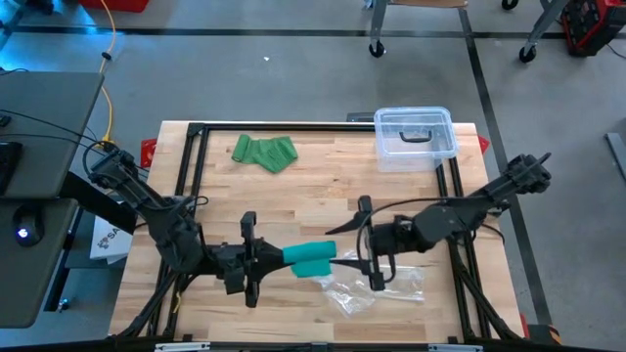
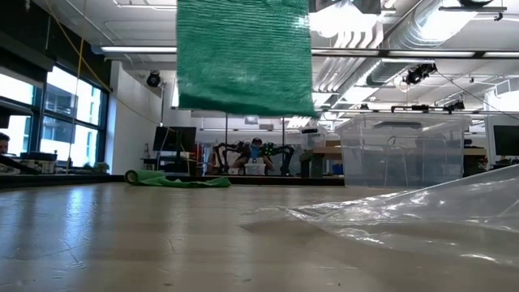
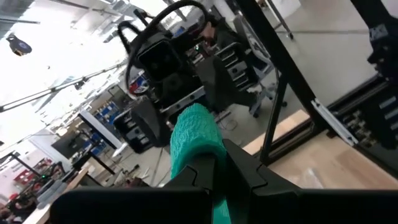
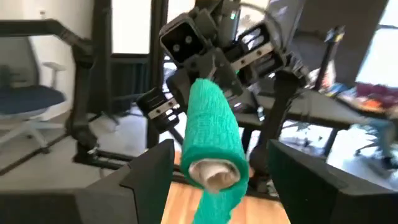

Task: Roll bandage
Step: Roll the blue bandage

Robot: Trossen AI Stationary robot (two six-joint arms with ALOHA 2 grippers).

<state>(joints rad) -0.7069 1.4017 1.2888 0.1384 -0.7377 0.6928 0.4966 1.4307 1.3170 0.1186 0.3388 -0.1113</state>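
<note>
A teal-green bandage roll (image 1: 311,258) hangs in the air over the table's near middle, with my left gripper (image 1: 276,257) shut on it. A loose length of the bandage (image 2: 243,57) hangs below it, clear of the table. My right gripper (image 4: 219,163) is open and level, facing the roll's free end (image 4: 214,172). Its fingers (image 4: 152,171) stand on either side of that end without touching it. A second green bandage (image 1: 264,153) lies crumpled on the table at the far left. My left gripper pinches the bandage roll between its two fingers at the end nearest that arm (image 3: 200,163). The fingers come level from the table's left and lie along the roll. The roll sticks out level beyond them toward my right gripper, lifted clear of the table.
A crumpled clear plastic bag (image 1: 374,289) lies on the table under and near my right gripper. A clear plastic box (image 1: 416,137) stands at the far right. A black frame (image 1: 196,129) runs round the wooden top.
</note>
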